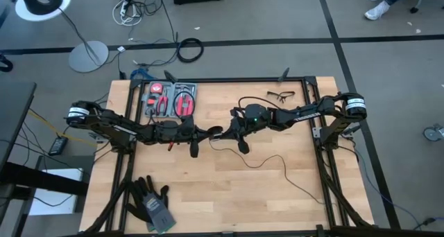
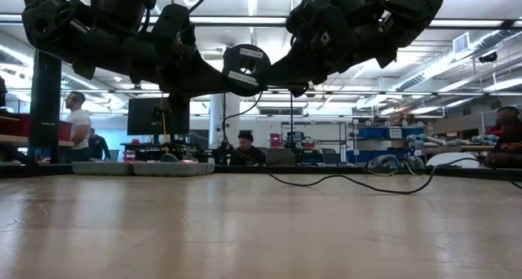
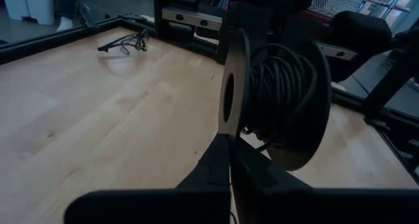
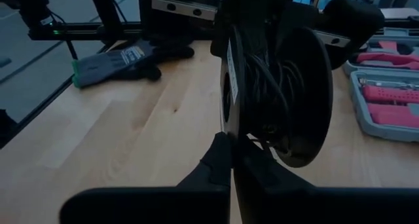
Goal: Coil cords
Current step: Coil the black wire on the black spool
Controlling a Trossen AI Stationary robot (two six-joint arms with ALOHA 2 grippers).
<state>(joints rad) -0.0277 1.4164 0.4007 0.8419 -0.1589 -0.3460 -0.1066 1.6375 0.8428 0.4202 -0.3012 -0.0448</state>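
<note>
While both arms meet over the middle of the wooden table [image 1: 229, 188], the left gripper [image 3: 229, 160] and the right gripper [image 4: 230, 160] each have their jaws pressed together on the rim of the same black spool [image 2: 245, 69], held in the air between them. Part of the cord [image 1: 277, 162] is wound in dark turns between the spool's two round flanges, as both wrist views show; the rest hangs from the spool and trails in a loose wavy line across the table toward the right front edge. A small label shows on the spool's face in the low view, but its writing cannot be read. Nearest the front left corner of the table lies a pair of grey-and-black gloves [image 1: 151, 202] with a pale printed patch on the cuff, also illegible. Toward the far edge, left of centre, an open grey tool case [image 1: 170, 98] holds red-handled hand tools in moulded compartments. Well to its right, near the far rim, a pair of safety glasses [image 1: 280, 95] rests on the wood. Beyond the table, on the grey floor, a thicker black cable [image 1: 189, 50] lies in a ring, and people stand and sit in the room behind.
</note>
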